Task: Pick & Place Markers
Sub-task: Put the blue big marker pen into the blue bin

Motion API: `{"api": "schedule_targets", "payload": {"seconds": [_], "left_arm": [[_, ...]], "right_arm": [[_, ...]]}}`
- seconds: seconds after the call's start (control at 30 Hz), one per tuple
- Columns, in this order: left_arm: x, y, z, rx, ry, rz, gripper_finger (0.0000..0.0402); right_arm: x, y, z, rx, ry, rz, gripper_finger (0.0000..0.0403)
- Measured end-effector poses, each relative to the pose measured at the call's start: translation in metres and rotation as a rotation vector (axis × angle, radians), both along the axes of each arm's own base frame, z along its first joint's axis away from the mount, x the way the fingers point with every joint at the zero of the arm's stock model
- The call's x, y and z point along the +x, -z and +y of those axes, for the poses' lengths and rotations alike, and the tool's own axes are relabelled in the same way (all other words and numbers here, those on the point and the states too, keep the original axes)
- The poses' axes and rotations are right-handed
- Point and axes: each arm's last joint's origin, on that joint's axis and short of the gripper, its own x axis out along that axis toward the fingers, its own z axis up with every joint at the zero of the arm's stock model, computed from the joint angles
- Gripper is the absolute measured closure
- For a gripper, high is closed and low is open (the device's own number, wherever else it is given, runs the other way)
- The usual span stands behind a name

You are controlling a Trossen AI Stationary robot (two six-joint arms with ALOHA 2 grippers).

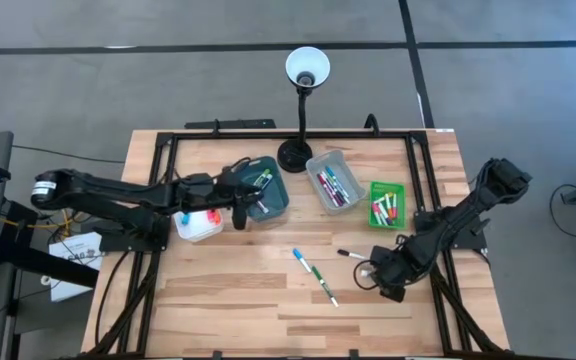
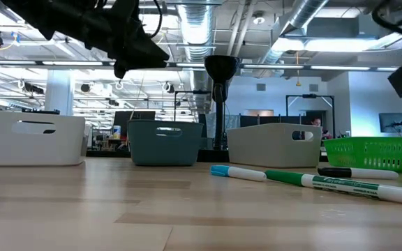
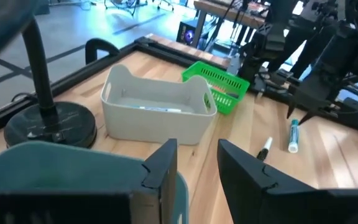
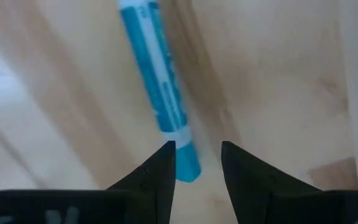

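A: Which arm is on it?
B: Right gripper (image 4: pixel 197 148), low over the wooden tabletop (image 1: pixel 228 300) close to its right edge. Fingers apart, nothing gripped. The cyan plastic marker with a white band (image 4: pixel 157 81) lies flat on the wood, one end in the gap between the fingers.
A: Axis?
B: Long axis runs straight away from the fingers, so they straddle it across its width. I'd say lower and close.
A: Left gripper?
B: Left gripper (image 3: pixel 196 149) hangs over the rim of the dark teal plastic bin (image 1: pixel 265 190) toward the far edge, fingers apart and empty, well apart from that marker.
A: Counts?
B: Four loose markers: the cyan one, plus a blue-capped white marker (image 1: pixel 303 260), a green marker (image 1: pixel 326 289) and a black-capped marker (image 1: pixel 352 255) mid-tabletop. Four containers: teal bin, white plastic bin (image 1: pixel 196 226), grey plastic bin (image 1: pixel 332 180), green slotted basket (image 1: pixel 388 203), each holding markers I can't count. One black desk lamp (image 1: pixel 301 110)
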Motion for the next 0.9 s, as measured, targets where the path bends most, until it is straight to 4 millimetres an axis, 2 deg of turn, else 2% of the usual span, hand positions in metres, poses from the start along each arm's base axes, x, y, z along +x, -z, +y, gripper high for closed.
{"api": "schedule_targets", "payload": {"seconds": [0.2,0.4,0.57,0.73,0.83,0.9], "left_arm": [[0.003,0.007,0.0,-0.004,-0.002,0.034,0.0291],[0.004,0.008,0.0,-0.005,-0.001,0.035,0.0291],[0.004,0.008,0.0,-0.004,-0.001,0.033,0.0291],[0.004,0.008,-0.002,-0.044,0.005,0.024,0.0291],[0.006,0.01,-0.01,-0.078,0.075,0.034,0.0291],[0.009,0.013,-0.021,-0.092,0.165,0.038,0.0291]], "right_arm": [[-0.002,0.022,-0.005,0.045,0.012,-0.053,0.0285],[-0.005,0.031,-0.008,0.065,0.018,-0.085,0.0285],[-0.006,0.031,-0.009,0.034,0.008,-0.09,0.0298],[-0.005,0.031,-0.009,0.043,0.01,-0.111,0.0359],[0.003,0.026,-0.004,0.028,0.02,-0.178,0.0358],[0.017,0.018,0.002,0.013,0.035,-0.307,0.0358]]}}
